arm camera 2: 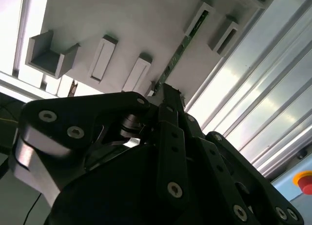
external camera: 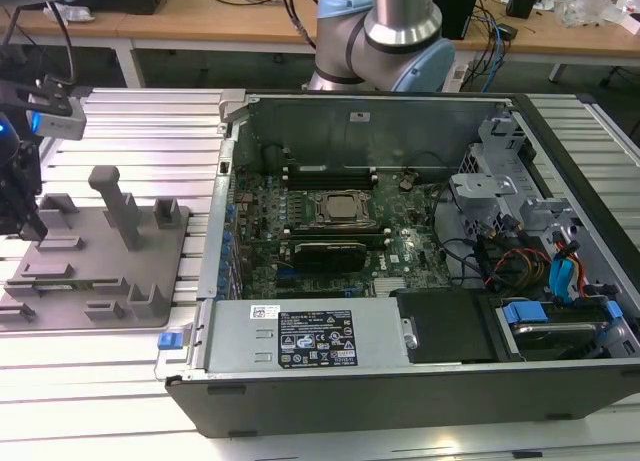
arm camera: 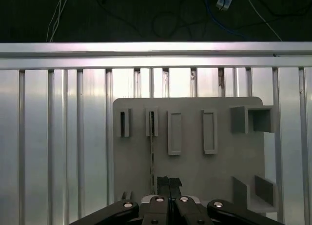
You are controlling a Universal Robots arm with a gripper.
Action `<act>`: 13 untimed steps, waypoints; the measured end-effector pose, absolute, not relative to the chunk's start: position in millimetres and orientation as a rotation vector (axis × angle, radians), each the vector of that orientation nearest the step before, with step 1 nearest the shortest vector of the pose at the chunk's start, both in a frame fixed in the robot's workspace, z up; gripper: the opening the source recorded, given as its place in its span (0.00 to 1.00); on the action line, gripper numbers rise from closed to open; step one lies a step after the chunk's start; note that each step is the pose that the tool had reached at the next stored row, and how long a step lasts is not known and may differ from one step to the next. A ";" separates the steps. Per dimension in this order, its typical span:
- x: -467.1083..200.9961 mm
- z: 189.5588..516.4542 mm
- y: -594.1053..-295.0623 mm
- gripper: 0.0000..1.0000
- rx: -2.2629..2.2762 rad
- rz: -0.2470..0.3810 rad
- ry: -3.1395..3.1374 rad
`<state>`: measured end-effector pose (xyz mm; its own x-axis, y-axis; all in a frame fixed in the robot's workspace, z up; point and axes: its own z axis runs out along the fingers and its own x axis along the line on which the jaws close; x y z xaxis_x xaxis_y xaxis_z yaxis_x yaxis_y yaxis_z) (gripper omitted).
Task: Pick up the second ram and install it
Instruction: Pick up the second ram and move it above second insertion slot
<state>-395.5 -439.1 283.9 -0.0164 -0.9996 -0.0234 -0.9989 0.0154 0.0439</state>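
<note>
Ribbed aluminium table (external camera: 130, 121) carries one grey tray (external camera: 90, 266) at the exterior view's left and one open computer case (external camera: 400, 386) to its right. We count one arm (external camera: 400, 21) and one gripper (external camera: 25, 216), positioned over the tray's left end. Tray contents: one second ram (arm camera: 152, 152), standing on edge in a slot. In the first wrist view the jaws are together, with the ram just beside them; we cannot tell whether they touch. One white label (external camera: 315, 346) sits on a grey box at the case's near side; we cannot read its print.

1 ram stick (arm camera: 151, 152), 1 grey tray (arm camera: 195, 176), 1 computer case (external camera: 400, 403).
</note>
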 end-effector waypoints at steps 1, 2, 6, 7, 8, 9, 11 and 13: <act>-395.5 278.6 -442.5 0.08 2.193 -0.075 -2.228; -395.9 276.4 -444.4 0.08 2.194 -0.073 -2.229; -397.0 271.7 -447.9 0.08 2.199 -0.066 -2.234; -397.4 269.7 -449.0 0.08 2.200 -0.063 -2.235; -398.0 266.0 -450.6 0.08 2.203 -0.057 -2.238; -398.1 264.0 -451.2 0.08 2.203 -0.056 -2.238; -398.3 259.4 -451.5 0.08 2.203 -0.056 -2.238; -398.4 255.1 -451.7 0.08 2.203 -0.056 -2.238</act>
<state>-398.4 -451.7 255.1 -0.0160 -0.9996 -0.0248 -0.9996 0.0153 0.0256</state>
